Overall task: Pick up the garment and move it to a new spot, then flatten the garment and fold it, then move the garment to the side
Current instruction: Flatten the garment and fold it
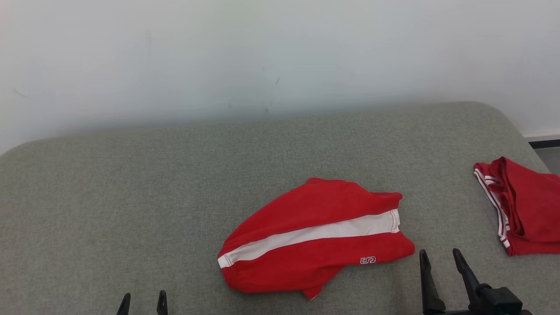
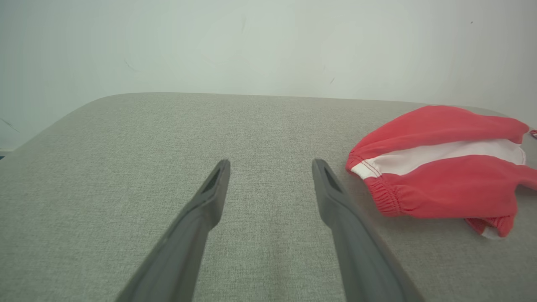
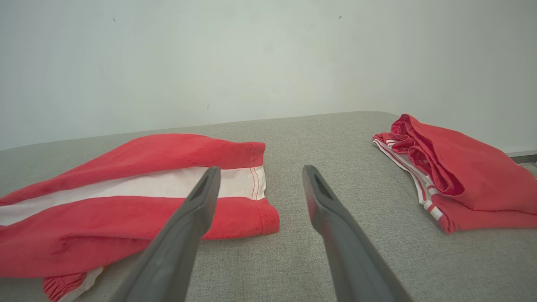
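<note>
Garment (image 1: 315,236): red, white-striped, lay crumpled on the grey cushion (image 1: 131,197), just left of the right gripper (image 1: 439,252).
Left gripper (image 1: 145,294): stood wide, empty, well apart from it.
Right gripper: stood wide, holding nothing.

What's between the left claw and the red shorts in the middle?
Only bare grey cushion. The left wrist view shows it between the open left claw and the shorts.

garment (image 1: 306,214) — red, white stripe | second garment (image 1: 525,205) — red, white trim | couch (image 1: 131,197) — grey
</note>
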Motion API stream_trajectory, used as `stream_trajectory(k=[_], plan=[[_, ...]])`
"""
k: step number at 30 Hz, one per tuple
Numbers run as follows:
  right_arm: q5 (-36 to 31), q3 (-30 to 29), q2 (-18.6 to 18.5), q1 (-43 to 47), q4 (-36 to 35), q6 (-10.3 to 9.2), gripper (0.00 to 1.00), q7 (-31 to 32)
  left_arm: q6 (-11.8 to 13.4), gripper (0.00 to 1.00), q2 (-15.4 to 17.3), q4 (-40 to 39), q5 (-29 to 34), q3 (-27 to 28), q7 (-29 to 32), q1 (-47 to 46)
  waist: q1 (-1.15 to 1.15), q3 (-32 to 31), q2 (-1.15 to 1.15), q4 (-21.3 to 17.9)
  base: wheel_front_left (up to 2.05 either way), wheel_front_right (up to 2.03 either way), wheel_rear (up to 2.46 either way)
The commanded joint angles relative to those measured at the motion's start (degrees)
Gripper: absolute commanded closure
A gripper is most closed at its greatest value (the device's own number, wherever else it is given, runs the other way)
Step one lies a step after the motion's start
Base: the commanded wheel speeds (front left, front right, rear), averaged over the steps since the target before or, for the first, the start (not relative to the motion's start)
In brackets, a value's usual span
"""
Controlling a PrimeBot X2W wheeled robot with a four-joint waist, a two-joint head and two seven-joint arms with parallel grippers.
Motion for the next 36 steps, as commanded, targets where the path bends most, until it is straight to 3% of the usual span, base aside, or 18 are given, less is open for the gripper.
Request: stream_trajectory(k=[1,7,11,20,26,36], plan=[[0.3,0.1,0.1,-0.1,-0.2,-0.16,0.00,-0.1,-0.1,0.00,-0.2,0.1,0.7,0.2,-0.1,-0.6,0.00,0.1,0.00,0.0,0.00,0.00,0.00],[0.4,0.8,0.1,-0.6,-0.3,-0.16,0.00,0.2,-0.4,0.00,-0.2,1.1,0.4,-0.2,-0.1,-0.9,0.00,0.2,0.00,-0.4,0.00,0.00,0.00],[1.1,0.5,0.1,-1.1,-1.3,-0.16,0.00,2.1,-0.6,0.00,-0.2,4.9,-5.0,-1.7,0.1,-3.0,0.00,0.2,0.00,-0.5,0.00,0.00,0.00],[-1.3,2.1,0.1,-2.8,-5.3,-0.16,0.00,8.2,-0.9,0.00,0.0,9.1,-18.1,-9.9,17.2,-13.1,0.00,0.9,0.00,-0.1,0.00,0.00,0.00],[-1.0,5.7,-2.3,-6.4,-5.4,-0.16,0.00,11.5,0.2,0.00,-0.1,13.3,-21.7,-11.3,26.6,-18.9,0.00,1.8,0.00,-1.2,0.00,0.00,0.00],[-0.2,7.3,-2.9,-8.7,-5.1,-0.16,0.00,11.1,2.4,0.00,-0.1,18.3,-23.6,-11.5,32.2,-24.8,0.00,4.1,0.00,-2.4,0.00,0.00,0.00]])
